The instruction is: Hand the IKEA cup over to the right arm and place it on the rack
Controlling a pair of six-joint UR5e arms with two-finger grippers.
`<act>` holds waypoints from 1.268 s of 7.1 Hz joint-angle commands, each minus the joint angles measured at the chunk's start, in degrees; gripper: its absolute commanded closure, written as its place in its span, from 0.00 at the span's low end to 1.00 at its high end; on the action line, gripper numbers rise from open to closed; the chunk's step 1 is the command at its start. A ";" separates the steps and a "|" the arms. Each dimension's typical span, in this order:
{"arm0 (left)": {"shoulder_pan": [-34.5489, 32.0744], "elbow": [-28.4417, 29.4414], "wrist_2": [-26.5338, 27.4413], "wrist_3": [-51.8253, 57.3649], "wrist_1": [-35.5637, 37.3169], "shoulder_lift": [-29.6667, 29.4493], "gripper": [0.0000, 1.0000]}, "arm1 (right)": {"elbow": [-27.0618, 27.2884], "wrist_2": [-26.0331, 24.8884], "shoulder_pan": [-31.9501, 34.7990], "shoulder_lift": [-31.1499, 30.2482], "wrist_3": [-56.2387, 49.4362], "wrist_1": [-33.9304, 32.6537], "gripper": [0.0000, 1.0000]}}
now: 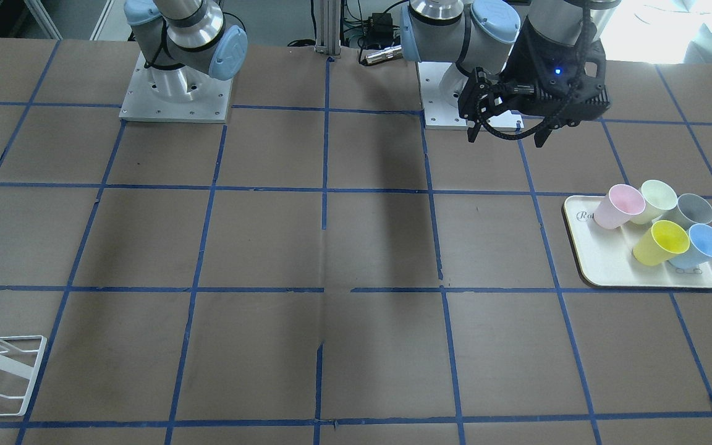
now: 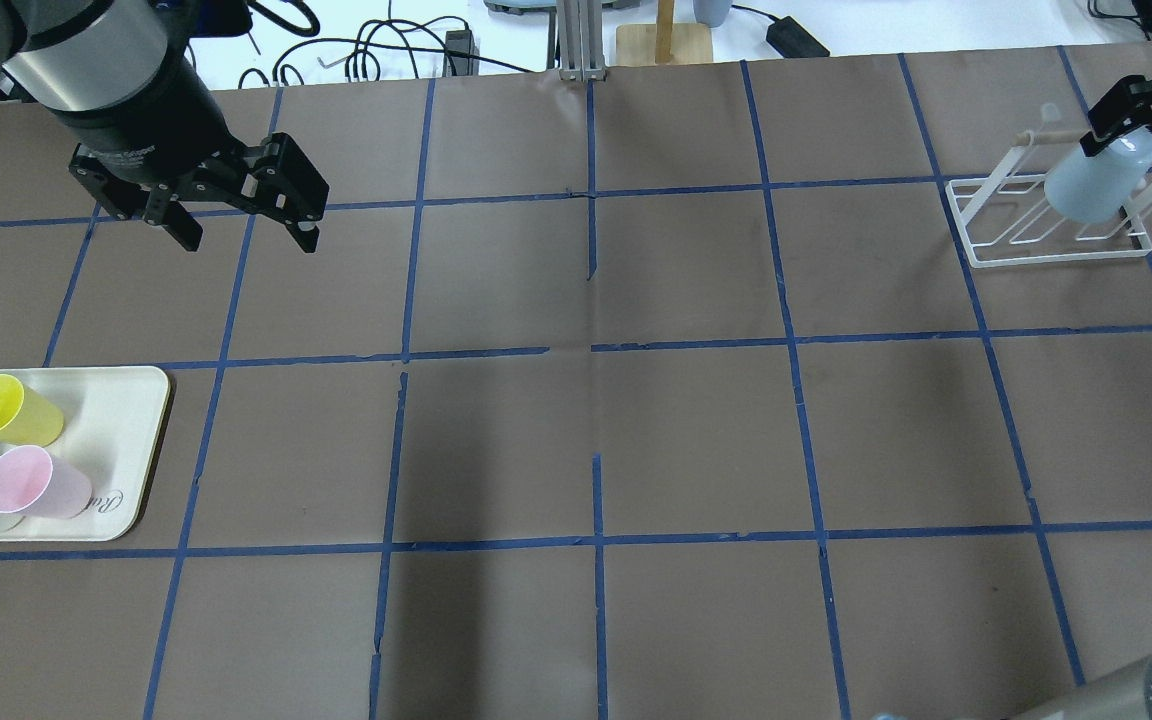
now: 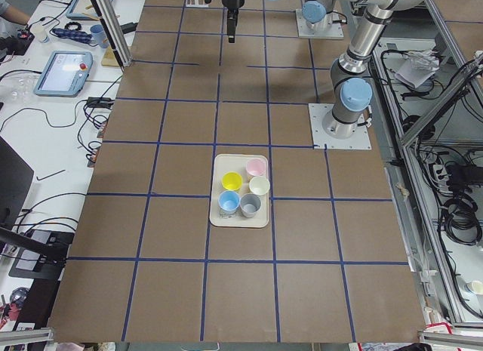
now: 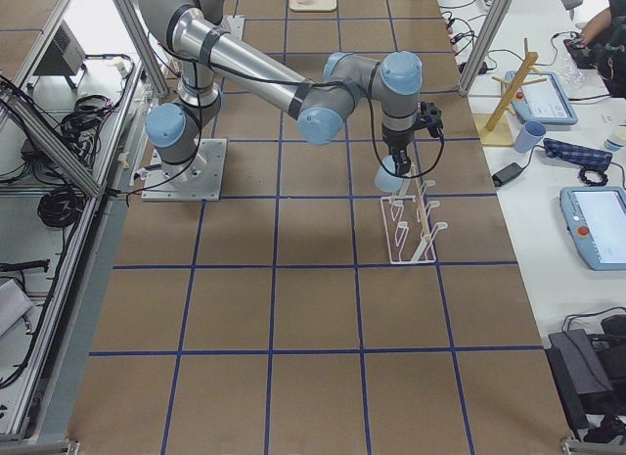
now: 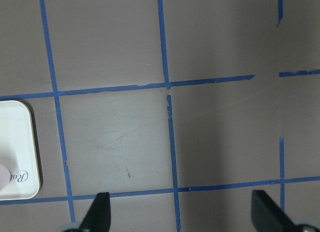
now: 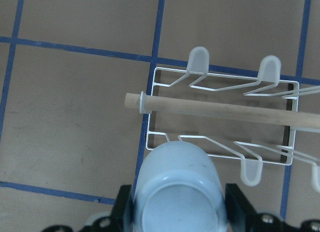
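Tabletop (image 2: 696,440) and room first?
— Brown sheeting, gridded with blue tape. Side benches carry cables and a teach pendant (image 4: 541,101).

Containers?
— A cream tray (image 1: 609,272) on the robot's left side holds five upright cups: pink cup (image 1: 618,207), pale green cup (image 1: 654,201), grey cup (image 1: 693,210), yellow cup (image 1: 660,243), blue cup (image 1: 702,246).

Grippers?
— The left gripper (image 2: 248,238) hangs over bare table, jaws spread, empty. The right gripper (image 6: 179,212) clamps the IKEA cup (image 2: 1094,185), narrow end up, over the white wire rack (image 2: 1061,257), just beside its wooden dowel (image 6: 225,110). Whether cup touches wire, I cannot tell.
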 commanded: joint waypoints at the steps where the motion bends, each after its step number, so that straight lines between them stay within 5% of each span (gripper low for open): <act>1: 0.21 1.29 -0.76 -1.43 -0.35 -0.97 0.00 | -0.01 0.12 -0.02 1.03 -0.21 -0.27 0.75; 9: 0.65 1.38 -1.29 -3.38 -0.80 -1.16 0.00 | -0.71 0.65 0.07 6.66 0.13 -3.43 0.74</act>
